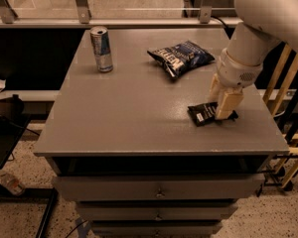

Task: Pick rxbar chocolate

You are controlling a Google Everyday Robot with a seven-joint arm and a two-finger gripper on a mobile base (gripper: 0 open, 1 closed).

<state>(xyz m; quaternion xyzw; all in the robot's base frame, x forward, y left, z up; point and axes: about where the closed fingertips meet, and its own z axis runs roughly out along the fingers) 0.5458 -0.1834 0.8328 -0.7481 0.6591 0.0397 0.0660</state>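
The rxbar chocolate (202, 114) is a small flat black wrapper with white text. It lies on the grey table (139, 108) near the right front corner. My gripper (221, 102) hangs from the white arm (258, 29) and is down at the bar's right half, touching or just above it. Part of the bar's right half is hidden behind the gripper. The bar lies flat on the table.
A puffy dark-blue chip bag (181, 57) lies behind the bar at the back right. A silver-blue can (102, 49) stands upright at the back left. Drawers sit below the table front. A wooden rack (288, 128) stands to the right of the table.
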